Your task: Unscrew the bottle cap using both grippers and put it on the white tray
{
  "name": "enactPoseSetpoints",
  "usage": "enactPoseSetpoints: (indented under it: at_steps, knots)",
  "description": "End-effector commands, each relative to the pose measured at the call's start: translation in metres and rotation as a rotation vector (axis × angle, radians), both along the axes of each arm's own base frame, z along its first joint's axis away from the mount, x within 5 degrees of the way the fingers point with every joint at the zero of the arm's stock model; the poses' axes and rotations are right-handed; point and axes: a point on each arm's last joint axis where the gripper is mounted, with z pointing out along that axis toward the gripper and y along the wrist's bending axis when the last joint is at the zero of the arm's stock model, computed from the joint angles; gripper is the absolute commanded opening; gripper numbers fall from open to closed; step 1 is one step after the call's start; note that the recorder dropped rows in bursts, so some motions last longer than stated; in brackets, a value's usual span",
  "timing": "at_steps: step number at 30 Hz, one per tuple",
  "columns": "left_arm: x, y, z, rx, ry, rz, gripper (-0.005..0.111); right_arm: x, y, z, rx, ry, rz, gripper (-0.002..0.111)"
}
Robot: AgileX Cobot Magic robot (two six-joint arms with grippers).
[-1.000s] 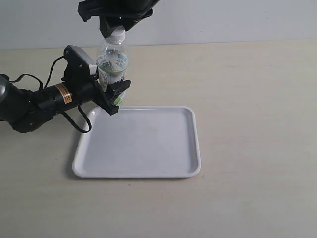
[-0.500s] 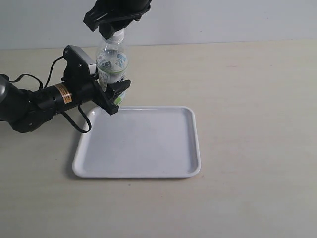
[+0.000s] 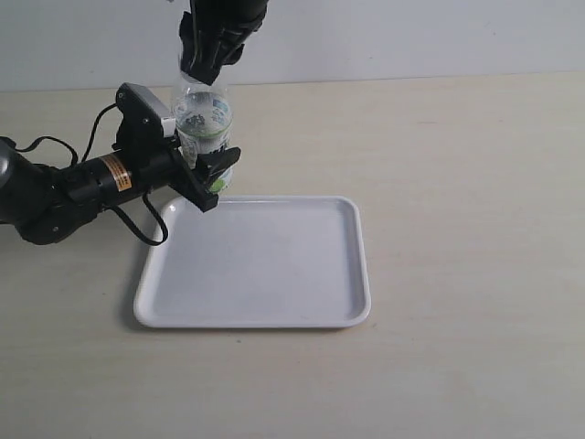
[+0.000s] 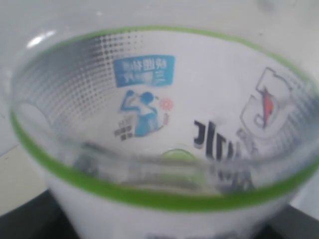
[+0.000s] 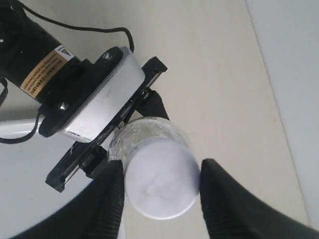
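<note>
Currently clenched on the bottle (image 3: 203,119) with jaws of the left gripper (image 3: 212,174); pinching the bottle cap (image 5: 160,181) with jaws of the right gripper (image 5: 162,167) (hidden in exterior view).

A broad table (image 3: 457,274) fills most of the exterior view, its top a pale cream-beige with a faint, fine grain and a matte, evenly lit finish. Its far edge runs as a nearly straight line across the upper part of that view, rising slightly toward the right, and there it meets a plain wall (image 3: 411,37) of light grey-white with a bluish cast. The right wrist view shows the same two surfaces from above: the beige table (image 5: 209,59) and, along one side, the pale wall (image 5: 294,74), the border between them a straight slanting line. Soft, dim shadows lie on the table
</note>
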Motion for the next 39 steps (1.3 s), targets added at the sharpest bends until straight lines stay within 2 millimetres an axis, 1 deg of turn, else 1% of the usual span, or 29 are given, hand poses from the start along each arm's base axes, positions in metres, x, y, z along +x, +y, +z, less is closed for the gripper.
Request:
enactPoseSetpoints:
  at_steps: [1, 6, 10, 13, 15, 17, 19, 21, 23, 26, 29, 31, 33, 36, 39]
  knots:
    - [0.0, 0.0, 0.002, -0.014, 0.025, 0.007, 0.0, -0.002, 0.0, 0.005, -0.032, -0.056, 0.105, 0.0]
    - [0.0, 0.0, 0.002, -0.013, 0.025, 0.005, 0.0, -0.002, 0.0, 0.004, -0.084, -0.11, 0.195, 0.0]
    - [0.0, 0.0, 0.002, -0.013, 0.025, 0.005, 0.0, -0.001, 0.0, 0.005, -0.096, -0.13, 0.221, 0.0]
    - [0.0, 0.0, 0.002, -0.013, 0.025, 0.005, 0.0, -0.002, -0.001, 0.004, -0.149, -0.169, 0.317, 0.0]
    - [0.0, 0.0, 0.002, -0.013, 0.025, 0.005, 0.0, -0.003, -0.002, 0.003, -0.222, -0.223, 0.442, 0.0]
    - [0.0, 0.0, 0.002, -0.013, 0.025, 0.005, 0.0, -0.003, -0.002, 0.003, -0.267, -0.268, 0.528, 0.0]
    - [0.0, 0.0, 0.002, -0.011, 0.023, 0.004, 0.0, -0.003, -0.002, 0.003, -0.269, -0.28, 0.536, 0.0]
    - [0.0, 0.0, 0.002, -0.011, 0.023, 0.004, 0.0, -0.004, -0.001, 0.005, -0.217, -0.242, 0.469, 0.002]
    - [0.0, 0.0, 0.002, -0.011, 0.023, 0.004, 0.0, -0.005, 0.0, 0.007, -0.145, -0.182, 0.356, 0.011]
    - [0.0, 0.0, 0.002, -0.011, 0.023, 0.004, 0.0, -0.005, -0.001, 0.014, -0.055, -0.121, 0.187, 0.033]
    - [0.0, 0.0, 0.002, -0.011, 0.023, 0.004, 0.0, -0.003, -0.001, 0.017, 0.028, -0.077, 0.04, 0.06]
    - [0.0, 0.0, 0.002, -0.011, 0.023, 0.004, 0.0, 0.0, 0.0, 0.019, 0.087, -0.056, -0.058, 0.072]
    - [0.0, 0.0, 0.002, -0.011, 0.023, 0.004, 0.0, 0.002, 0.0, 0.019, 0.132, -0.033, -0.134, 0.074]
    - [0.0, 0.0, 0.002, -0.011, 0.023, 0.004, 0.0, 0.002, 0.0, 0.02, 0.178, 0.006, -0.209, 0.073]
    - [0.0, 0.0, 0.002, -0.011, 0.023, 0.004, 0.0, 0.004, -0.001, 0.018, 0.19, 0.023, -0.264, 0.072]
